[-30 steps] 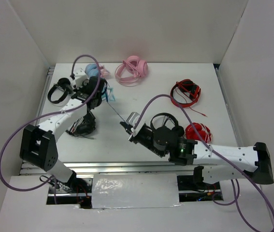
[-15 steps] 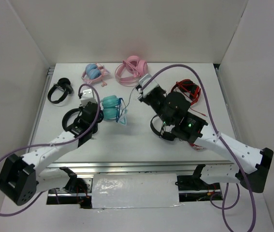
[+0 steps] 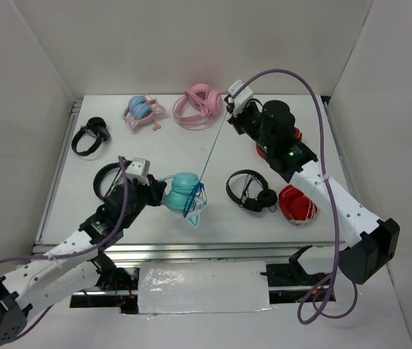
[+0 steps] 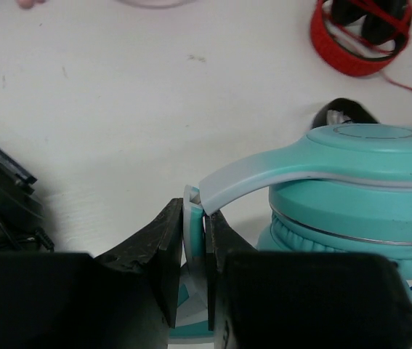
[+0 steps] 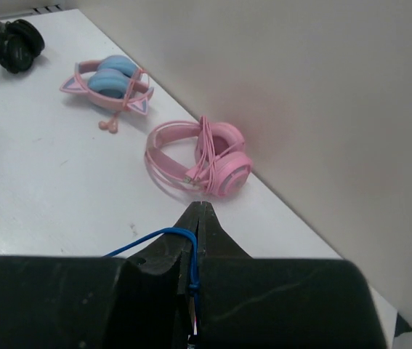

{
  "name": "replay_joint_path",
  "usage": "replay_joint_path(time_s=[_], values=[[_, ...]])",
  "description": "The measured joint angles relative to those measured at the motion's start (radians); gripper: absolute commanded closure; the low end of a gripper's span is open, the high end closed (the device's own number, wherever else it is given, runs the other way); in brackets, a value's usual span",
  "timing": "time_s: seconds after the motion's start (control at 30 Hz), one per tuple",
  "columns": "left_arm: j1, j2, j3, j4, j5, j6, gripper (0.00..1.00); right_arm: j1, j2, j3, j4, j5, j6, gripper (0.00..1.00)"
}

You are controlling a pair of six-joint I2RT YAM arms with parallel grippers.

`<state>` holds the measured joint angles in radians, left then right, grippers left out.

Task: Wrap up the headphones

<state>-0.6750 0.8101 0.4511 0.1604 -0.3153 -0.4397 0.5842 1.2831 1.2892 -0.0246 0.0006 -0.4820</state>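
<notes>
The teal headphones [image 3: 182, 191] are held up over the table's near centre, their cups large in the left wrist view [image 4: 351, 189]. My left gripper [image 3: 155, 190] is shut on their pale headband [image 4: 195, 218], pinched between both fingers. The thin dark-blue cable [image 3: 209, 154] runs taut from the cups up to my right gripper [image 3: 230, 110], which is raised at the back and shut on the cable [image 5: 191, 251]. Blue cable loops [image 3: 193, 205] hang by the cups.
A pink-banded pair with blue cups [image 3: 142, 110] and an all-pink pair [image 3: 200, 104] lie at the back. Black headphones lie at far left [image 3: 89, 136], under the left arm [image 3: 108, 179] and right of centre [image 3: 251, 190]. A red pair [image 3: 296, 203] lies beside those.
My left gripper carried the teal headphones toward the near centre. My right gripper swung from the near centre up to the back right, pulling the cable taut.
</notes>
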Motion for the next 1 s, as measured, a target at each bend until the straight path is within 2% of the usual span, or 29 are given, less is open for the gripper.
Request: replay_joint_path(time_s=[0.2,0.37,0.5,0.6,0.73,0.83,1.0], values=[[-0.015,-0.193,-0.001,-0.01,0.081,0.007,1.0,-0.167,0.068,-0.018,0.022,-0.21,0.102,1.0],[-0.014,-0.298,0.001,-0.017,0.14,-0.003,1.0,-0.229,0.109,-0.169,0.135,-0.382,0.199,1.0],[-0.012,-0.3,0.048,-0.077,0.15,-0.038,1.0,-0.238,0.12,-0.336,0.288,-0.486,0.309,1.0],[-0.01,-0.251,0.138,-0.128,0.14,-0.092,1.0,-0.21,0.117,-0.481,0.455,-0.51,0.385,1.0],[-0.007,-0.182,0.232,-0.115,0.121,-0.171,1.0,-0.103,0.101,-0.657,0.635,-0.484,0.459,1.0],[-0.005,-0.148,0.267,-0.111,0.09,-0.24,1.0,-0.02,0.101,-0.71,0.73,-0.451,0.497,1.0],[0.0,-0.051,0.407,-0.215,-0.03,-0.344,1.0,0.104,0.101,-0.728,0.859,-0.355,0.525,1.0]])
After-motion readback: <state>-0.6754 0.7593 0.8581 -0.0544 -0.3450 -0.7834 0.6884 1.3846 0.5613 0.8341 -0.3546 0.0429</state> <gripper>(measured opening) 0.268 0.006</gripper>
